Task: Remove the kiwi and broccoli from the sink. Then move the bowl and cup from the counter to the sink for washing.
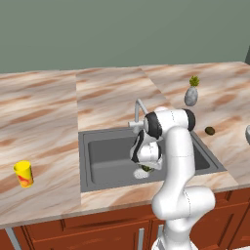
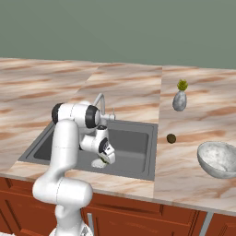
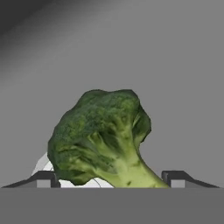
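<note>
The dark green broccoli [image 3: 103,140] lies on the floor of the sink [image 1: 105,158], over the round drain. My gripper [image 3: 109,179] reaches down into the basin with its jaws wide, open, one fingertip [image 3: 43,179] on each side of the floret. In the base views the hand [image 1: 146,155] hides most of the broccoli [image 1: 145,169]. The brown kiwi [image 1: 210,130] rests on the counter [image 1: 44,122] just right of the sink. The whitish bowl [image 2: 219,159] sits on the counter at the far right. The yellow cup [image 1: 23,174] stands on the counter left of the sink.
A silver tap [image 1: 139,110] rises at the sink's back rim, just behind my arm. A grey egg-shaped vase [image 1: 191,95] with a green tuft stands behind the kiwi. Reddish-brown cabinets [image 1: 97,229] run below the counter's front edge.
</note>
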You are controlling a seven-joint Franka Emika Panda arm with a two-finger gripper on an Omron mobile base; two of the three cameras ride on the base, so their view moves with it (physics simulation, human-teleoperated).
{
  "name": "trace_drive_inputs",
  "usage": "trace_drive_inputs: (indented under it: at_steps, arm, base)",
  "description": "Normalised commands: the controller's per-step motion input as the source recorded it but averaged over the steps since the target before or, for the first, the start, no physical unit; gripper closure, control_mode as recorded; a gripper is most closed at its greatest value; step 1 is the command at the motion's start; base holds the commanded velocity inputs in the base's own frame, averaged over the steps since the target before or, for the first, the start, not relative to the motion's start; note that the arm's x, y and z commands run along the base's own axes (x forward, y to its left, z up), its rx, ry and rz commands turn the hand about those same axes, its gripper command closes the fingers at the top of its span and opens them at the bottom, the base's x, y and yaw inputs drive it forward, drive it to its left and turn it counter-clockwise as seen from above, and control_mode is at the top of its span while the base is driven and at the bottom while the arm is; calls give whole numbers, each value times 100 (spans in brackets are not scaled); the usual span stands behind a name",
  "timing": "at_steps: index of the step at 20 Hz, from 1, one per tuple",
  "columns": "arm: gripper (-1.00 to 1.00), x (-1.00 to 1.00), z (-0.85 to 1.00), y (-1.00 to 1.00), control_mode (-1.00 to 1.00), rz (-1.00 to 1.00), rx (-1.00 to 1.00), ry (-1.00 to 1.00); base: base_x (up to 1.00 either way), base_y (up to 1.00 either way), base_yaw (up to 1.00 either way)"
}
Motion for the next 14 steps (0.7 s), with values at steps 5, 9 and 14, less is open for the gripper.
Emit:
trace_drive_inputs:
  at_steps: [5, 9, 14]
  arm:
    - [100, -7, -2, 0, -100, -1, 0, 0]
    - [100, -21, -1, -9, -100, -1, 0, -1]
    - [100, -24, 0, -12, -100, 0, 0, -4]
  base:
    - [0, 0, 0]
    - [0, 0, 0]
    - [0, 0, 0]
